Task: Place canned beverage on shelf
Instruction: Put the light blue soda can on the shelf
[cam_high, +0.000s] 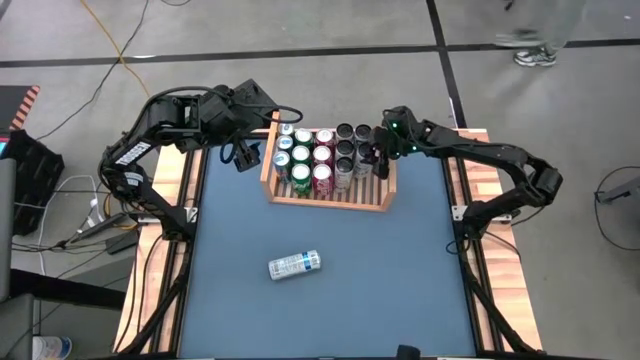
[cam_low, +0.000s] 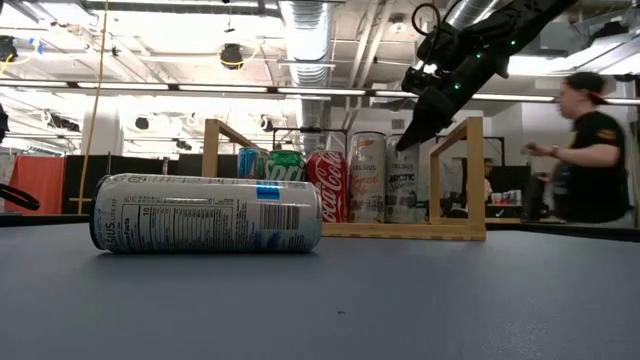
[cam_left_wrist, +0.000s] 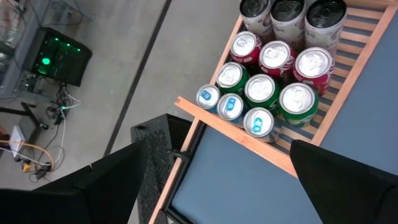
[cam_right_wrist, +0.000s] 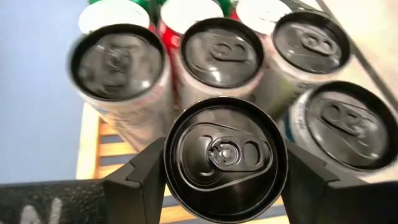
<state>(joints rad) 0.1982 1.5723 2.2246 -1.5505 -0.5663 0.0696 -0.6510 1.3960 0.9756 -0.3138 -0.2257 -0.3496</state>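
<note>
The blue surface (cam_high: 400, 260) carries a wooden shelf (cam_high: 330, 198) at its far edge and one can (cam_high: 294, 265) lying on its side near the middle.

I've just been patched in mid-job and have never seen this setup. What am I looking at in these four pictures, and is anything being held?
Two dark robot arms work at a blue table. One picture looks straight down, one looks level across the tabletop, and two come from cameras on the wrists. The wooden shelf already holds rows of upright cans. The right gripper is over the shelf's right end, closed around a black-topped can. The left gripper hangs open beside the shelf's left edge. One white can lies on its side on the table.
</note>
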